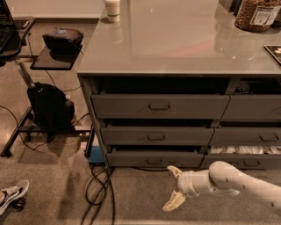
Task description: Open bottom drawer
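The claw (174, 186) gapes wide (empty), near the bottom drawer (153, 159).

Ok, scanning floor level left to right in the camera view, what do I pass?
Sneaker → black backpack → floor cables → gripper, fingers spread, low in front of the bottom drawer.

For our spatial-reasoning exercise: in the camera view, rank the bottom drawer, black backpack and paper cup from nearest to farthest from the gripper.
The gripper, open, hangs low, right of centre.
1. bottom drawer, just above it, slightly left.
2. black backpack, standing far left.
3. paper cup, on the countertop, at its far edge.
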`<state>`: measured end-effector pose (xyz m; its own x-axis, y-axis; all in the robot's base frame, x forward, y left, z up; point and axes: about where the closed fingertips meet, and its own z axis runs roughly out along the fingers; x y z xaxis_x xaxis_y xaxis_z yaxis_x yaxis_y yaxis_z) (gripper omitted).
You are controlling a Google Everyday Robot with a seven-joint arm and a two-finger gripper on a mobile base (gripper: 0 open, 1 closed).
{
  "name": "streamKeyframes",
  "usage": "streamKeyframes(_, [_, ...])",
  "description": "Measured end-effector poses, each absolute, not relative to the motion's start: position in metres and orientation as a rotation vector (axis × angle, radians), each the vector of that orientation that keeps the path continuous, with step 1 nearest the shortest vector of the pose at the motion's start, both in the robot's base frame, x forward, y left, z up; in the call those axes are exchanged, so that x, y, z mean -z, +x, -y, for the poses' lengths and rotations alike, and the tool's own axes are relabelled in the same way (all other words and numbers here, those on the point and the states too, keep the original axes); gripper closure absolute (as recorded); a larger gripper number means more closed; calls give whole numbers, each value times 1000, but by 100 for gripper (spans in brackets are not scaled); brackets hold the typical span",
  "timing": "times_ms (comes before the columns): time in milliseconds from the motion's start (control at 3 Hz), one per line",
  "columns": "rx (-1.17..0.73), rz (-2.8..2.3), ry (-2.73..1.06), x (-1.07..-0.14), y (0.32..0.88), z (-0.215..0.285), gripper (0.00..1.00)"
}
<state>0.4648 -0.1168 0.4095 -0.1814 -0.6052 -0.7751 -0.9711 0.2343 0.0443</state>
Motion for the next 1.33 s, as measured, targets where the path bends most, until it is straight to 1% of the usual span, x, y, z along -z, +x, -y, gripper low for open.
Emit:
streamKeyframes(333, [-611, -1748, -1481, -409, 493, 145, 0])
streamKeyframes(667, [-521, -1652, -1572, -412, 535, 175, 0])
streamKeyframes(1333, [-544, -1661, -1636, -368, 594, 214, 0])
